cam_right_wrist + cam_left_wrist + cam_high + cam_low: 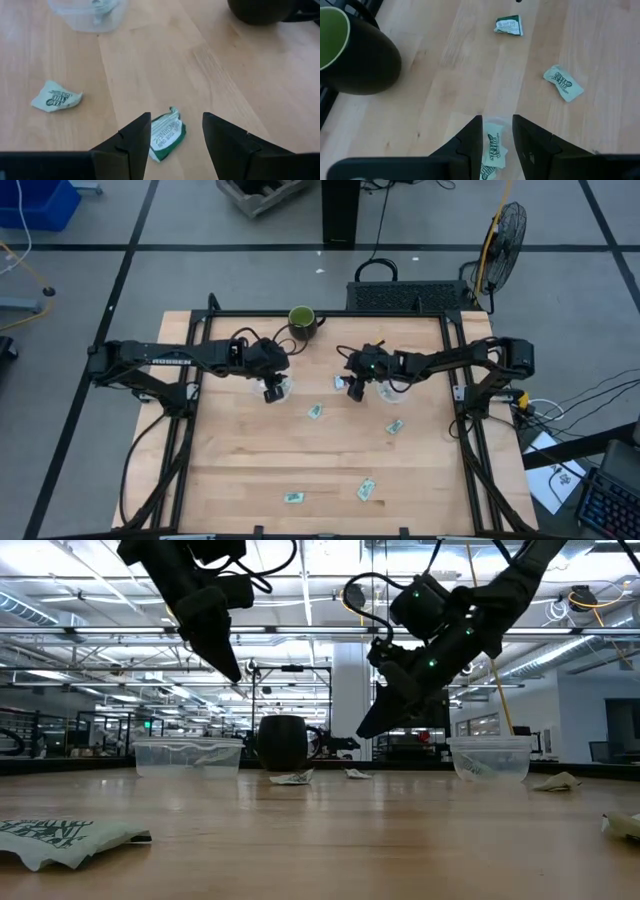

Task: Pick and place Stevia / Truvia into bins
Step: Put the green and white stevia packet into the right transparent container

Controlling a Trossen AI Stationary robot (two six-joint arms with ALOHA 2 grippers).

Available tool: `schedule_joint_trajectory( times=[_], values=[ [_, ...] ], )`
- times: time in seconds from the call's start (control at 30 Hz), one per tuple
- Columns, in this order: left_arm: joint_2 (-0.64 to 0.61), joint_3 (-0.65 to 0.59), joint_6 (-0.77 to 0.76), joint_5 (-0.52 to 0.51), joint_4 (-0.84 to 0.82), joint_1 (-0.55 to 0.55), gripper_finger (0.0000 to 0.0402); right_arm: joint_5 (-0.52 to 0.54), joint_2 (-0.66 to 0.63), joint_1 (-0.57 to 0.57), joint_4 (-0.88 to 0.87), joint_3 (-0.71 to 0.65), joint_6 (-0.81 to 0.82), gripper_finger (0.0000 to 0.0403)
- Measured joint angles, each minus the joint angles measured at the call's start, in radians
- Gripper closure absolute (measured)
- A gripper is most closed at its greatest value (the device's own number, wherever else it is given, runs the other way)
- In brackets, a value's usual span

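My left gripper (272, 390) (497, 137) hovers, open, over a clear bin (283, 388) (188, 755). Sachets (492, 150) lying in that bin show through the gap between its fingers. My right gripper (356, 388) (176, 132) is open above a green-and-white sachet (167, 136) (340, 383) that lies flat on the table, one finger on either side and clear of it. A second clear bin (390, 390) (490, 757) stands just right of that gripper. More sachets lie loose on the table (315, 411) (394, 426) (366, 489) (293, 498).
A dark green mug (302, 320) (355, 50) stands at the table's far edge between the arms. Crumpled sachets lie near the grippers (563, 83) (56, 96). The near half of the wooden table (250, 470) holds only two sachets.
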Motion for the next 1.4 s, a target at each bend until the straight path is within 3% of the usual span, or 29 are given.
schedule_joint_trajectory(
  times=[0.2,0.33,1.07,1.4],
  values=[
    [0.0,0.0,0.002,0.0,0.0,0.0,0.0289,-0.005,0.026,-0.02,0.009,0.0,0.007,0.0229],
    [0.0,0.0,-0.013,0.0,0.0,0.0,0.0289,-0.079,0.097,-0.031,0.066,0.0,0.006,0.0229],
    [0.0,0.0,-0.023,0.0,0.0,0.0,0.0289,-0.078,0.213,-0.071,0.082,0.037,-0.031,0.0231],
    [0.0,0.0,-0.025,0.0,0.0,0.0,0.0289,-0.135,0.209,-0.072,0.108,0.037,-0.039,0.0311]
  ],
)
